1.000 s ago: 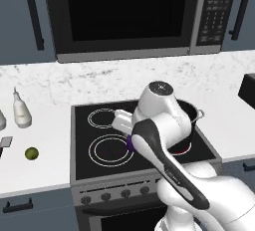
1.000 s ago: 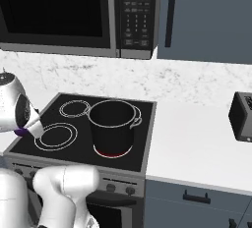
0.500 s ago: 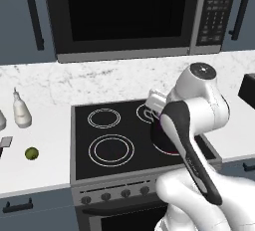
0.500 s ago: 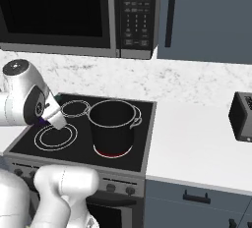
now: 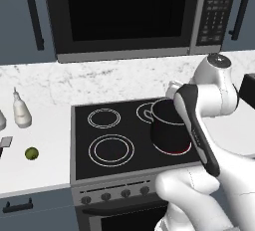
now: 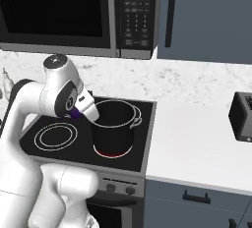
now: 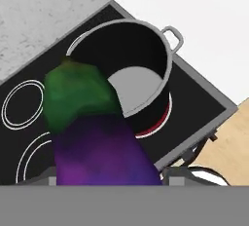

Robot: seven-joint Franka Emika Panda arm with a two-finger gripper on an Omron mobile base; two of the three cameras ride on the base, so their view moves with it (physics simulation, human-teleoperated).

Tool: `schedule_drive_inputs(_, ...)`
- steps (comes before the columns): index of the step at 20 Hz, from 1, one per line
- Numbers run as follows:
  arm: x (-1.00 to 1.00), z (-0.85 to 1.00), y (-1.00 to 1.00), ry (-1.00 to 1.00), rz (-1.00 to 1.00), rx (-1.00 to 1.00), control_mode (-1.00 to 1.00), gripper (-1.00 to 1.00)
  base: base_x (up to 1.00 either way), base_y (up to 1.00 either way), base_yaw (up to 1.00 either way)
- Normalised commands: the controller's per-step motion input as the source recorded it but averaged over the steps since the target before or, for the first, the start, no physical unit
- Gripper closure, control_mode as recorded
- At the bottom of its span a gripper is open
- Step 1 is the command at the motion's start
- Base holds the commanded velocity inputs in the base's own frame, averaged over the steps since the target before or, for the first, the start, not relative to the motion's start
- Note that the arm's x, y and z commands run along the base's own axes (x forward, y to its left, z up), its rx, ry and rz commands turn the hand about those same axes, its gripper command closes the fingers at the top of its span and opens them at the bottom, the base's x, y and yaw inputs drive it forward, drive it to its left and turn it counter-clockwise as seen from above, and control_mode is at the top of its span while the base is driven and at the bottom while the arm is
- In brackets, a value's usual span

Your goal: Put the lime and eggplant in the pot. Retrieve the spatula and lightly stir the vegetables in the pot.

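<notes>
The end effector (image 6: pixel 78 113) is clamped on the eggplant (image 7: pixel 95 142), whose purple body and green stem cap fill the lower left of the hand view, stem end pointing toward the pot (image 7: pixel 129 79). In the right base view a sliver of purple shows at the wrist, left of centre, just beside the pot's near rim and a little above it. The pot sits on the right front burner of the stove (image 5: pixel 99 125), mouth open, its pale floor bare as far as the hand view shows. The step in hand looks like the carry-and-drop of the eggplant. To do it well, the vegetable should travel further over the mouth until its bulk hangs above the middle of the opening, not the rim, since a release from here could glance off the silvery edge and roll onto the burners. Keeping it high enough to clear the rim and side handle (image 7: pixel 173 37), then lowering somewhat before letting go, would soften the fall. The lime (image 5: pixel 32 153) lies on the worktop (image 5: pixel 40 175) at the far left of the left base view, well apart from the stove, near a white bottle (image 5: pixel 21 111); it remains to be fetched.
</notes>
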Motion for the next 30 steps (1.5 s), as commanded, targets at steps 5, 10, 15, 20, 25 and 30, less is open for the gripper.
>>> schedule_drive_inputs(5, 0.54, -0.44, -0.42, 0.00, 0.00, -0.07, -1.00, 1.00, 0.00, 0.00, 0.00)
schedule_drive_inputs(10, 0.51, -0.40, -0.18, 0.00, 0.00, -0.04, -1.00, 1.00, 0.00, 0.00, 0.00)
schedule_drive_inputs(15, 0.36, -0.31, -0.15, 0.00, 0.00, -0.03, -1.00, 1.00, 0.00, 0.00, 0.00)
schedule_drive_inputs(20, 0.13, -0.36, 0.00, 0.00, 0.00, -0.02, -1.00, 1.00, 0.00, 0.00, 0.00)
schedule_drive_inputs(25, 0.17, -0.27, 0.00, 0.00, 0.00, 0.00, -1.00, 1.00, 0.00, 0.00, 0.00)
schedule_drive_inputs(30, 0.17, -0.26, 0.00, 0.00, 0.00, 0.00, -1.00, 1.00, 0.00, 0.00, 0.00)
